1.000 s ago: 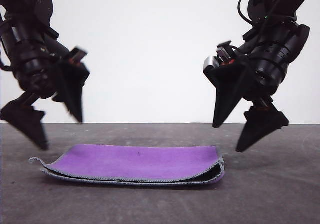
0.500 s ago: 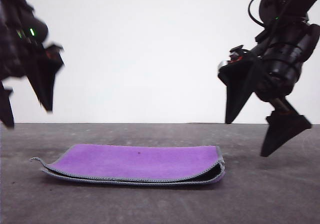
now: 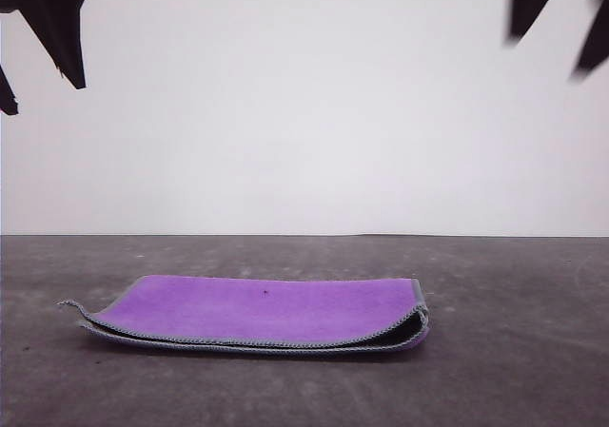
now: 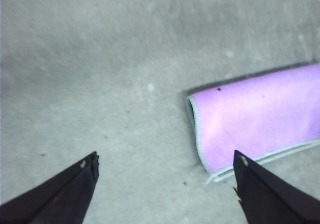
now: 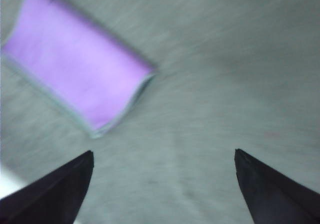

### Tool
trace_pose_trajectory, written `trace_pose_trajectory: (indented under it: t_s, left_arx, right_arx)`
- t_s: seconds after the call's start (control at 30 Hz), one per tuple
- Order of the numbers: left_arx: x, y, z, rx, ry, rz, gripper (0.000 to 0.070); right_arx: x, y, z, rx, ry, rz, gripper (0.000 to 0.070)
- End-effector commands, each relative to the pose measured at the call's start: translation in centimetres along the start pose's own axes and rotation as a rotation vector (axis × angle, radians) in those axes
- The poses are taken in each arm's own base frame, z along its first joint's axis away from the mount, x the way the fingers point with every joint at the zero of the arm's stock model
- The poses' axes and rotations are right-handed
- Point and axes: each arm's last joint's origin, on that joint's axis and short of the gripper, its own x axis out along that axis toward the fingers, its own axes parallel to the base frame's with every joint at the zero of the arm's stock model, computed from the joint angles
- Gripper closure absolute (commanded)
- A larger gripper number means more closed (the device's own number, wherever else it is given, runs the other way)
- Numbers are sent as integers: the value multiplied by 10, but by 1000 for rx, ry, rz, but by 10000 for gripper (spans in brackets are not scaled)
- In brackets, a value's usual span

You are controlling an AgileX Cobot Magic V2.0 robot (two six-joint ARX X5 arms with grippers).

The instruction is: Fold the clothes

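Cloth (image 3: 262,315) lies folded in half on the bench (image 3: 514,351), purple face up, stitched edges roughly aligned. Left hand (image 3: 38,51) and right hand (image 3: 561,28) hang high above the cloth, both spread, holding nothing. Fold step looks complete; a second fold would call for regrasping an edge.

A grey, speckled table (image 3: 514,370) stretches before a plain white wall (image 3: 304,113).

- Cloth (image 3: 262,313): folded in half, purple face up, dark grey inside, light grey stitched edging.
- Lies flat on the table, well below and between both sets of raised fingers, touching neither.
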Motion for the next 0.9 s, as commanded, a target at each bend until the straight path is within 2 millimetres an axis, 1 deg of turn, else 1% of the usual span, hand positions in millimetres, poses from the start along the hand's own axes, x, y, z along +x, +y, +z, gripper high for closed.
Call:
trace_pose_trajectory:
  t_s: [0.0,0.07,0.1,0.13,0.2,0.27,0.37,0.53,0.63,0.73,0.87]
  left_arx:
    - [-1,2,4,-10,-10,18,180]
    - [0,5,3,-18,-10,23,180]
    - [0,7,3,-20,-12,26,180]
    - [0,8,3,-22,-14,28,180]
    - [0,10,3,-27,-21,31,181]
    - [-1,11,4,-27,-31,34,182]
    - [-1,11,4,-26,-35,34,182]
    - [0,11,4,-25,-37,34,182]
    - [-1,11,4,-25,-37,34,182]
    - [0,11,4,-26,-36,34,182]
    - [0,11,4,-28,-36,34,182]
  right_arx:
    - [-30,7,-12,19,-106,-63,130]
    - [-48,13,-29,20,-183,-80,130]
    - [-53,15,-38,26,-212,-84,130]
    - [-55,16,-48,38,-237,-87,131]
    - [-47,16,-67,73,-283,-76,131]
    - [-30,15,-82,115,-336,-45,131]
    - [7,10,-98,196,-393,62,130]
    - [71,0,-115,296,-355,197,130]
    - [100,-5,-119,345,-305,225,130]
    - [118,-9,-116,358,-253,245,130]
    - [143,-10,-108,378,-184,333,131]
